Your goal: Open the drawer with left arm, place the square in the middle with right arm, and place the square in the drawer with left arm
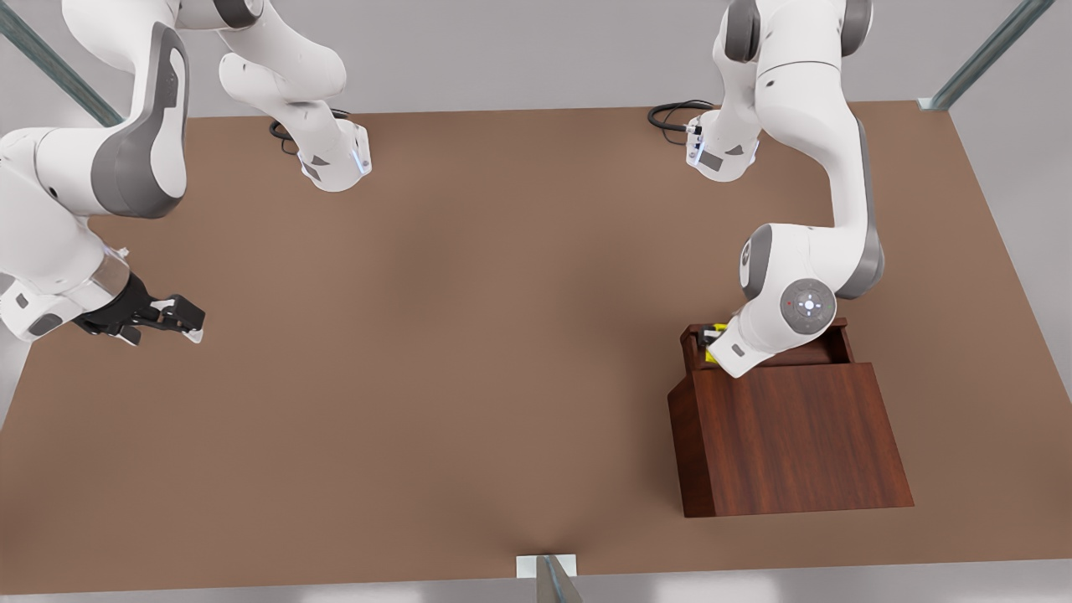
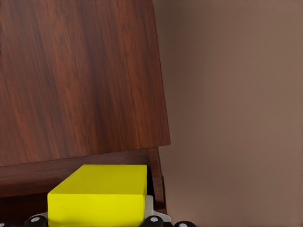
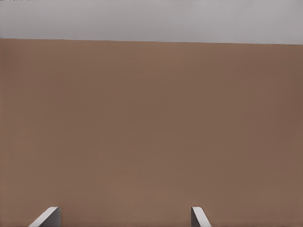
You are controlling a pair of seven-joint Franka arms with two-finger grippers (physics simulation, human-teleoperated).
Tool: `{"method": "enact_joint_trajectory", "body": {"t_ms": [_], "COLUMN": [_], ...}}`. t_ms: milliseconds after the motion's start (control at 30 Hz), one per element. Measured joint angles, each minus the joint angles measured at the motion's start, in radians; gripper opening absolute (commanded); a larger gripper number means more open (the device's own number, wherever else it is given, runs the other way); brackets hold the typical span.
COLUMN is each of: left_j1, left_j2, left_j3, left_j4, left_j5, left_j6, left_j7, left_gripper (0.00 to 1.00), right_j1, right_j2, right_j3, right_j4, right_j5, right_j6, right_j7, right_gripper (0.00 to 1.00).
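yellow square [image 2: 97,194] in left pincer [image 1: 712,339] over open drawer [image 1: 695,343]; right pincer [image 1: 186,325] spread, idle; no lettering

We see the left hand [image 1: 712,339] down in the open drawer [image 1: 695,342] of the wooden box [image 1: 787,435], with the square [image 2: 97,201] between its fingers. The right hand [image 1: 180,322] hangs well apart, above the bare desk [image 1: 469,335], the middle lying between both hands.
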Motion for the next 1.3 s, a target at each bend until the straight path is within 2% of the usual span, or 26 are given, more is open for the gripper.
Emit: {"method": "enact_joint_trajectory", "body": {"t_ms": [567, 600, 633, 667, 1067, 1200, 1300], "left_j1": [0.0, 0.0, 0.0, 0.0, -0.002, -0.002, -0.003], "left_j2": [0.032, 0.032, 0.032, 0.032, 0.02, -0.012, -0.09], "left_j3": [0.034, 0.035, 0.035, 0.037, 0.048, 0.049, 0.049], "left_j4": [-0.018, -0.021, -0.021, -0.021, -0.019, 0.018, 0.048], "left_j5": [-0.021, -0.021, -0.022, -0.022, -0.024, -0.022, -0.016], "left_j6": [0.028, 0.033, 0.034, 0.034, 0.016, 0.007, 0.004], "left_j7": [0.003, 0.004, 0.011, 0.013, 0.003, -0.001, 0.005], "left_gripper": [0.75, 0.77, 0.97, 1.0, 1.0, 1.0, 1.0], "right_j1": [-0.002, 0.0, 0.0, -0.001, -0.002, -0.002, -0.002], "right_j2": [0.003, 0.01, 0.011, 0.011, 0.008, 0.008, 0.009], "right_j3": [-0.001, 0.0, -0.001, -0.001, 0.0, -0.001, -0.001], "right_j4": [-0.001, 0.0, 0.001, 0.001, 0.002, 0.005, 0.005], "right_j5": [-0.002, -0.002, -0.002, -0.002, -0.002, -0.002, -0.002], "right_j6": [0.001, 0.0, 0.001, 0.002, 0.0, -0.005, 0.0], "right_j7": [-0.002, -0.001, -0.002, -0.002, -0.001, -0.002, -0.002], "right_gripper": [1.0, 1.0, 1.0, 1.0, 1.0, 1.0, 1.0]}}
